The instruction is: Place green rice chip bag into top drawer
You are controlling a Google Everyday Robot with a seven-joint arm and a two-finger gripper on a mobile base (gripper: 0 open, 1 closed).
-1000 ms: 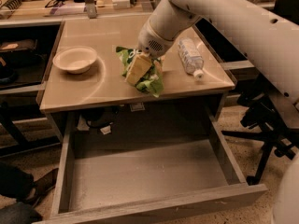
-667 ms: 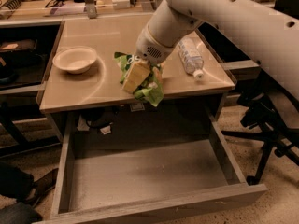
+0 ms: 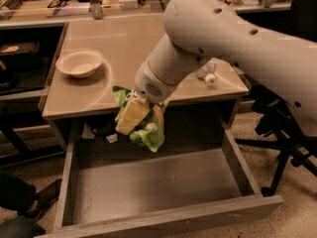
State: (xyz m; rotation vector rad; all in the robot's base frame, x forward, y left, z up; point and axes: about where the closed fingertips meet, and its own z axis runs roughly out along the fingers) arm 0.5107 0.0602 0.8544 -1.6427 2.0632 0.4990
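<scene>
We see the pincer [image 3: 130, 119] just in front of the front edge of the bench [image 3: 124, 38], and it is pinching the green rice chip bag [image 3: 151, 135]. The bag hangs in the air over the rear part of the top drawer [image 3: 163, 182], which stands pulled open under the bench. On the bench a pale bowl [image 3: 79, 63] stands at the left. A clear water bottle [image 3: 208, 73] lies at the right, partly hidden behind the arm.

Readable text: none can be made out anywhere.
green rice chip bag [image 3: 149, 135]: its lettering cannot be read.
gripper [image 3: 131, 119]: clamped on the bag, held above the top drawer [image 3: 158, 185] rear.
</scene>
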